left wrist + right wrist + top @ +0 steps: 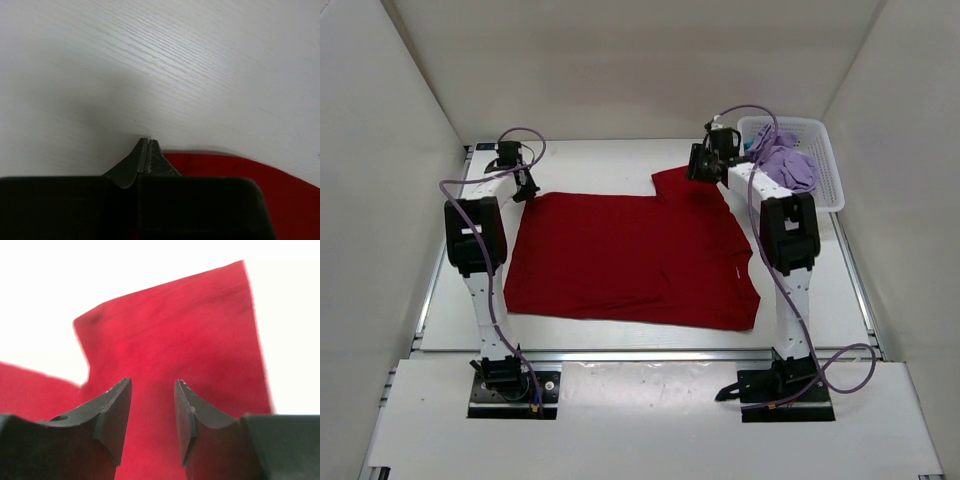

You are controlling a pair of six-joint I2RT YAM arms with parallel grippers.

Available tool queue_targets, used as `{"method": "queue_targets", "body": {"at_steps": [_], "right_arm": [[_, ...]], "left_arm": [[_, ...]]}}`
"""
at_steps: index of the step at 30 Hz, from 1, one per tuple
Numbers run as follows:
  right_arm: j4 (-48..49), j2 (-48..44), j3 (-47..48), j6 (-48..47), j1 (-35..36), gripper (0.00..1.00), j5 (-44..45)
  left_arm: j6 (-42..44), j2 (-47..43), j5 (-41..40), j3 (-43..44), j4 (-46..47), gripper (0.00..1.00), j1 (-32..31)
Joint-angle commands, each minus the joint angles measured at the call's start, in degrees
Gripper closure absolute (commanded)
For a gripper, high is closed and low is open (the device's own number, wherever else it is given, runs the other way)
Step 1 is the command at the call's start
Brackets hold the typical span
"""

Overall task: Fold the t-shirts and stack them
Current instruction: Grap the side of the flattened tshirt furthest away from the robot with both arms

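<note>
The deep red t-shirt (630, 260) is lying spread flat across the middle of the surface (590, 165), and the step in hand looks to be the first fold. The right gripper (698, 168) is hovering with its jaws parted over the sleeve (175, 340) at the shirt's 1 o'clock corner. The left gripper (526, 187) is sitting at the 10 o'clock corner with its jaws pressed together.

To fold well, both should be pinching close to the cloth's edge and lifting evenly, so that the shirt is not skewing or dragging.

The left wrist view is showing closed fingertips right at the red edge, though I cannot tell whether any cloth is caught. The right wrist view is showing the open gap centred over the sleeve, a detail the overhead view is hiding. Only the overhead view is taking in the lavender t-shirt (785, 168), heaped in the white mesh basket (825, 150) at 2 o'clock.
</note>
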Motion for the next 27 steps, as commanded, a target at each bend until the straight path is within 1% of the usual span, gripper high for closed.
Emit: {"method": "queue_targets", "body": {"at_steps": [1, 3, 4, 5, 6, 7, 8, 9, 10, 11, 12, 14, 17, 18, 20, 21, 24, 26, 27], "right_arm": [[-11.21, 8.26, 16.6, -2.68, -1.08, 0.61, 6.74], [-19.82, 18.1, 34.15, -5.31, -0.82, 0.58, 10.08], [-25.09, 24.07, 39.73, -5.49, -0.38, 0.57, 11.05], [-27.23, 27.17, 50.84, -6.11, -0.55, 0.56, 12.28], [-28.73, 29.82, 54.86, -5.94, -0.9, 0.54, 12.29], [-27.88, 29.06, 52.64, -4.98, -1.34, 0.54, 12.21], [-24.91, 26.62, 46.35, -4.27, -1.95, 0.53, 11.51], [-22.36, 25.2, 42.46, -3.83, -2.3, 0.53, 10.89], [-22.16, 25.1, 41.81, -3.39, -2.74, 0.52, 10.54], [-22.94, 25.79, 43.37, -3.65, -2.75, 0.52, 10.28], [-24.95, 27.54, 47.48, -3.04, -2.92, 0.52, 11.32], [-27.24, 30.09, 52.68, -4.0, -2.84, 0.52, 12.55], [-23.66, 27.83, 47.53, -4.18, -3.19, 0.51, 11.68], [-22.95, 27.56, 46.91, -4.44, -2.93, 0.51, 12.29], [-22.68, 27.65, 48.92, -6.8, -2.49, 0.5, 14.39], [-22.16, 27.47, 48.06, -6.82, -2.57, 0.49, 14.75], [-22.76, 26.68, 46.37, -3.66, -4.59, 0.48, 10.89], [-26.0, 29.56, 49.78, -1.99, -5.82, 0.49, 6.43], [-27.15, 29.93, 51.2, -2.07, -6.0, 0.49, 6.32]], "left_arm": [[-1.14, -6.58, 1.41, -0.99, 2.66, 1.0, -0.24], [-1.41, -6.93, 2.11, -1.78, 3.19, 1.0, 0.03], [-1.32, -7.19, 2.46, -2.48, 3.54, 1.0, -0.58], [-1.23, -7.37, 1.77, -2.48, 3.72, 1.0, -0.67], [-0.54, -7.63, 1.59, -2.92, 3.72, 1.0, -0.93], [-1.14, -7.72, 1.5, -2.92, 3.89, 1.0, -0.85], [-1.15, -7.99, 1.85, -3.1, 3.98, 1.0, -0.85], [-1.23, -8.07, 2.11, -3.36, 3.98, 1.0, -0.76], [-1.23, -7.81, 2.64, -3.45, 4.07, 1.0, -0.5], [-1.67, -7.9, 2.21, -3.89, 4.33, 1.0, -0.58], [-1.59, -8.07, 2.29, -3.8, 4.51, 1.0, -0.32], [-1.76, -7.99, 2.55, -3.98, 4.51, 1.0, -0.67], [-1.32, -7.9, 2.38, -3.54, 4.25, 1.0, -0.85], [-1.58, -7.99, 2.38, -3.8, 4.42, 1.0, -0.5], [-1.67, -7.81, 2.73, -3.54, 4.51, 1.0, -0.59], [-1.5, -7.99, 2.99, -3.37, 4.16, 1.0, -0.67], [-1.67, -7.81, 3.78, -3.28, 4.68, 1.0, -0.06], [-2.46, -8.16, 4.3, -3.8, 4.94, 1.0, 0.3], [-2.81, -8.34, 4.14, -3.89, 5.47, 1.0, 0.29]]}}
